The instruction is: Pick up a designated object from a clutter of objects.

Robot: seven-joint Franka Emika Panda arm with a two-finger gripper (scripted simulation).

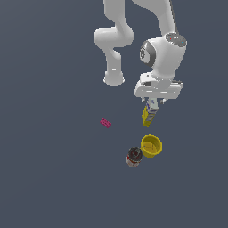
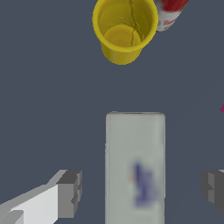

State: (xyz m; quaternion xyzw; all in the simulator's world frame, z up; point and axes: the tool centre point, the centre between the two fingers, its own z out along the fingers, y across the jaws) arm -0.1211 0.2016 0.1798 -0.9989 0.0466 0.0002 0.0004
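Observation:
The designated object, a tall yellow carton (image 1: 148,116) with a grey-white top, stands upright on the floor. In the wrist view I see its grey-white top (image 2: 135,166) with a blurred blue print. My gripper (image 1: 152,105) hangs straight above it, open, with one finger (image 2: 70,192) on each side of the carton top, not touching. Of the clutter, the round yellow cup (image 1: 151,146) (image 2: 124,28) stands open-mouthed just beyond the carton. The dark red-and-white can (image 1: 134,156) (image 2: 168,13) stands beside the cup. The tiny pink brick (image 1: 105,123) lies apart.
The arm's white base (image 1: 114,79) stands behind the objects. The floor is plain dark grey. A sliver of the pink brick (image 2: 222,108) shows at the wrist view's edge.

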